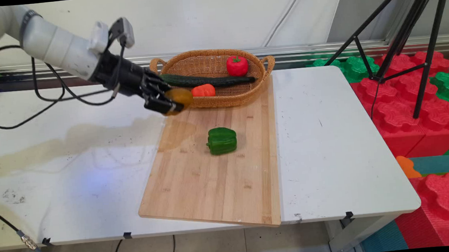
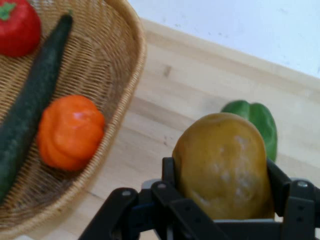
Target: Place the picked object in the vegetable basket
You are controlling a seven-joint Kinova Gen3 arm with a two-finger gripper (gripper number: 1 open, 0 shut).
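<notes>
The robot's black hand [image 1: 171, 104] is clamped on a brownish-yellow potato [image 1: 179, 98], one finger pressed to each side of it, and holds it in the air above the far left corner of a wooden cutting board [image 1: 212, 179] on the white worktop [image 1: 330, 141]. In the hand view the potato [image 2: 222, 165] sits between the fingers [image 2: 172, 187] with its long axis running out from the hand, its rounded free end pointing away toward the board; in the main view that end points roughly toward 4 o'clock, though its exact tilt is hard to judge there because the hand covers part of it.

At about 2 o'clock from the potato, just beside it, stands a wicker basket [image 1: 246, 96] at the far edge of the board. Inside lie a dark green cucumber [image 1: 209, 80], stretched lengthwise from 9 to 3 o'clock along the basket, a small orange pepper [image 1: 203, 90] near the front wall, and a red tomato [image 1: 237, 65] toward the back right.

A green bell pepper [image 1: 222, 140] lies on its side on the board, at about 4 o'clock from the hand and well apart from it, with bare wood all round.

Beyond the worktop's right edge are red and green foam blocks [image 1: 415, 103] and a black tripod [image 1: 421, 26].
</notes>
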